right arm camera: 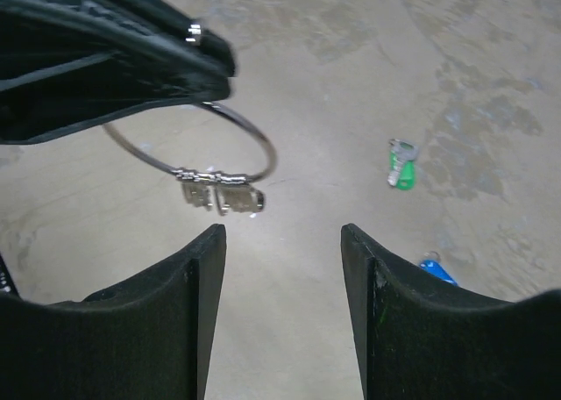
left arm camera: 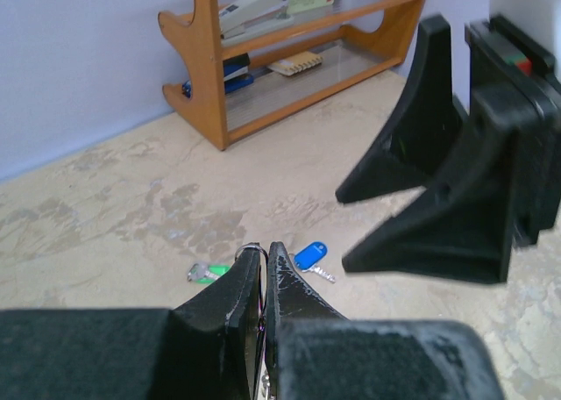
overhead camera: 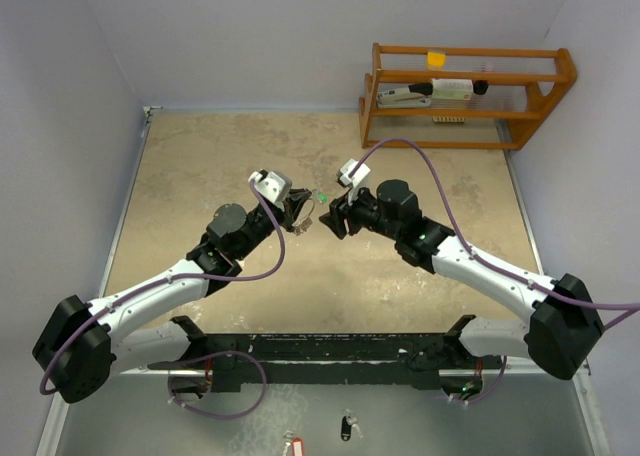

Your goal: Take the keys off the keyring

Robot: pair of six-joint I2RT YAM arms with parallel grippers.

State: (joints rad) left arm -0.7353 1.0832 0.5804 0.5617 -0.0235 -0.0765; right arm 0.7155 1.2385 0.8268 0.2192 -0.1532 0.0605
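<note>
My left gripper (left arm camera: pixel 264 253) is shut on the keyring (right arm camera: pixel 230 159), a thin silver wire ring with small silver pieces hanging from it, held above the table. In the top view the left gripper (overhead camera: pixel 299 216) faces my right gripper (overhead camera: pixel 334 219) at mid-table. My right gripper (right arm camera: pixel 282 235) is open and empty, just below the ring. The green-headed key (left arm camera: pixel 209 273) and the blue-headed key (left arm camera: pixel 311 257) lie loose on the table beyond the left fingers. Both also show in the right wrist view: green (right arm camera: pixel 401 166), blue (right arm camera: pixel 436 268) partly hidden by a finger.
A wooden rack (overhead camera: pixel 465 91) with a stapler and small items stands at the back right. A black-tagged key (overhead camera: pixel 347 426) and a red-tagged key (overhead camera: pixel 292 446) lie in front of the arm bases. Walls close the table on the left, back and right.
</note>
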